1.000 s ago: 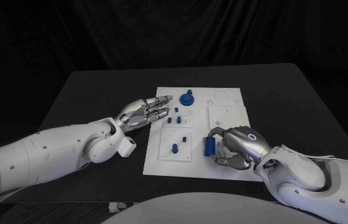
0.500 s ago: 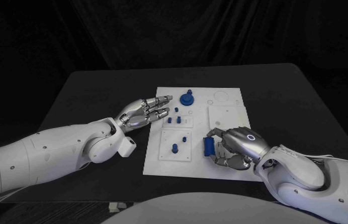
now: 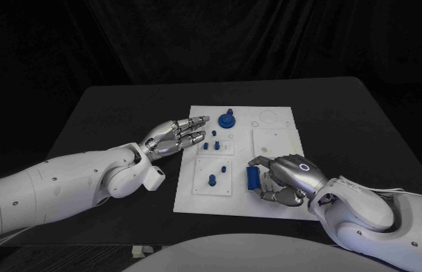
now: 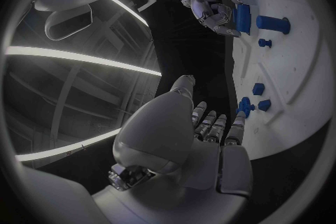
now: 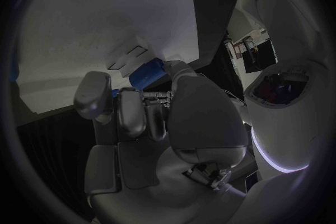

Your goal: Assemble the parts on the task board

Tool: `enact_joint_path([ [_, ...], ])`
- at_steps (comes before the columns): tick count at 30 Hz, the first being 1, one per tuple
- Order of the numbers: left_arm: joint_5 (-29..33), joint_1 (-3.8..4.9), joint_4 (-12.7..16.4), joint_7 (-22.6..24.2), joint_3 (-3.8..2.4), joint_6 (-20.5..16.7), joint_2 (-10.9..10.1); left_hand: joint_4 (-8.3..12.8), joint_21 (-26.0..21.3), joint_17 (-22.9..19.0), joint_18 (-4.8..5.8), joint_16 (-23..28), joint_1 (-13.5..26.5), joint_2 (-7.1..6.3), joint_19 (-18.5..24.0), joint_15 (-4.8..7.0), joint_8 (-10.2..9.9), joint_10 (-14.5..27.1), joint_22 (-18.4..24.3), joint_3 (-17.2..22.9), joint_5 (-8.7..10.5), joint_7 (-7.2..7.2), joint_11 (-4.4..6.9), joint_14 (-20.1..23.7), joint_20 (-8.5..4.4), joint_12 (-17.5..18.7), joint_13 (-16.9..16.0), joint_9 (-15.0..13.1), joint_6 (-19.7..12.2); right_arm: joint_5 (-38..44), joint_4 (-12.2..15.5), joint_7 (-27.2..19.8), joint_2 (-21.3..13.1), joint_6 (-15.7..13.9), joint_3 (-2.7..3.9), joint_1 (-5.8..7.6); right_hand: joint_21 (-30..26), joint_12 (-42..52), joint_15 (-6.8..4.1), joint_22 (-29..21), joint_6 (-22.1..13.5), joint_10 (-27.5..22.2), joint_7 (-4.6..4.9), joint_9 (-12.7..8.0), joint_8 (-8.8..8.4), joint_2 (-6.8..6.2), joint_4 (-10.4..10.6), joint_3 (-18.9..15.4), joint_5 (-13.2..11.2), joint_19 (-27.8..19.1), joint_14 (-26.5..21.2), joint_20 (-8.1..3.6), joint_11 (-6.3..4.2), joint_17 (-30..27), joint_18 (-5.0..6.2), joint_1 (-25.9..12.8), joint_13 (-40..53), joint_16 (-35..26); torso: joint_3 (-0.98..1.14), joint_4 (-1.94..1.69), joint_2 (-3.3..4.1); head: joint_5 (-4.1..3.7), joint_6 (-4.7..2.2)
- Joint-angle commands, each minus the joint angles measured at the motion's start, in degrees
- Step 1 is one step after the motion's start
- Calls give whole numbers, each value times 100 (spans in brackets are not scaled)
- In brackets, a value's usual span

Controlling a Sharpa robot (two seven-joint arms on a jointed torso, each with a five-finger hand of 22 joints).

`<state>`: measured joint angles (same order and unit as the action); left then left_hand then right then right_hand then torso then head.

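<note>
The white task board (image 3: pixel 272 205) lies in the middle of the table. My right hand (image 3: pixel 283 177) hovers over its near right part and grips a blue block (image 3: pixel 253 178), also seen as the blue block (image 4: pixel 243 17) and the blue block (image 5: pixel 148 74). My left hand (image 3: pixel 174 135) hovers open at the board's left edge, fingers spread, holding nothing. A round blue part with a knob (image 3: pixel 227 121) stands at the board's far side. Small blue pegs (image 3: pixel 211 144) stand near my left fingertips, and a blue peg (image 3: pixel 211 179) lies in the near left panel.
The black table (image 3: pixel 114 110) extends around the board on every side. A black curtain hangs behind the table. The board's right panel (image 3: pixel 277 139) is bare white.
My right hand has shifted slightly to the left over the board with the blue block in it. The left hand has stayed where it was.
</note>
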<state>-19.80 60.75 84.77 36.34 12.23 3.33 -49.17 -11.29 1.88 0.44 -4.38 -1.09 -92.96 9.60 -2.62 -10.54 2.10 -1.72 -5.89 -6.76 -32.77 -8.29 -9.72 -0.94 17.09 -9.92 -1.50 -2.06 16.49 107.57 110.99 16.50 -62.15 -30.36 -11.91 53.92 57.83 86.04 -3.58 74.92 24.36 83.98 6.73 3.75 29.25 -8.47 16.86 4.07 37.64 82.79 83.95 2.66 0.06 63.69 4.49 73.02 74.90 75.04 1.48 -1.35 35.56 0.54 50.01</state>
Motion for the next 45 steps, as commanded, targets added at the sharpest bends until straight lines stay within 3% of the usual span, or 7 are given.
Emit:
enact_joint_path([
  [1,17,-9,8,75,-4,55,9,18,23,8,77,-32,-44,-8,-41,-34,8,13,-6,-2,-39,-297,-36,7,-11,-1,-4,-4,16,15,49,7,-30,17,-3,-12,-41,-26,27,793,-64,307,-6,-7,-98,-73,8,-164,-353,-16,-16,24,48,4,89,-15,1031,-36,1,2,0,8,-1],
  [5,17,-10,1,77,-4,63,9,18,23,8,77,-32,-44,-8,-41,-34,8,13,-6,-2,-39,-297,-36,7,-11,-1,-4,-4,16,15,120,-4,-96,-49,-1,-11,-40,-14,25,796,-65,320,-9,-1,-202,-266,22,-476,-1709,-7,-6,18,49,39,85,-168,1041,-30,1,2,0,6,-1],
  [9,17,-11,-6,75,-4,69,13,18,23,8,77,-32,-44,-8,-41,-34,8,13,-6,-2,-39,-297,-36,7,-11,-1,-4,-4,16,15,190,14,-168,-50,0,-9,-6,8,29,805,-6,337,-7,6,-200,-442,34,-620,-2194,9,12,21,53,91,79,-238,1065,-5,1,3,0,3,-1],
  [15,17,-12,-10,70,-4,72,17,18,23,8,77,-32,-44,-8,-41,-34,8,13,-6,-2,-39,-297,-36,7,-11,-1,-4,-4,16,15,188,73,-178,67,1,-8,-14,6,41,804,222,335,16,29,-120,-356,31,-561,-2293,14,17,30,70,98,79,-273,1062,-7,0,5,0,-4,-1],
  [21,17,-13,-10,68,-4,71,16,31,22,7,78,-30,-44,-5,-41,-34,6,14,-4,10,-40,-299,-37,8,-11,1,-4,-4,9,15,179,83,-169,44,0,-7,-29,-2,30,802,129,328,-17,-6,-247,-510,37,-680,-2583,13,13,27,51,92,83,-373,1053,-22,1,2,-2,1,-1],
  [38,17,-15,-9,71,-4,77,19,35,23,7,78,-31,-44,-4,-43,-34,6,14,-6,14,-40,-300,-38,8,-11,3,-4,-3,5,15,144,128,-140,-91,1,-7,-124,-41,-30,785,-789,303,-114,-82,-1041,-767,48,-908,-2753,-11,2,-26,-25,94,96,-405,1011,-44,0,0,0,3,-1],
  [45,17,-16,-12,85,-4,76,19,42,22,7,78,-31,-45,-4,-41,-35,5,14,-1,20,-41,-300,-39,9,-11,3,-4,-3,5,15,201,-62,-262,-558,3,-3,131,98,-45,845,-388,399,-135,5,-717,-590,49,-820,-2885,51,97,-42,-42,423,56,-755,1167,170,1,0,2,-4,-1],
])
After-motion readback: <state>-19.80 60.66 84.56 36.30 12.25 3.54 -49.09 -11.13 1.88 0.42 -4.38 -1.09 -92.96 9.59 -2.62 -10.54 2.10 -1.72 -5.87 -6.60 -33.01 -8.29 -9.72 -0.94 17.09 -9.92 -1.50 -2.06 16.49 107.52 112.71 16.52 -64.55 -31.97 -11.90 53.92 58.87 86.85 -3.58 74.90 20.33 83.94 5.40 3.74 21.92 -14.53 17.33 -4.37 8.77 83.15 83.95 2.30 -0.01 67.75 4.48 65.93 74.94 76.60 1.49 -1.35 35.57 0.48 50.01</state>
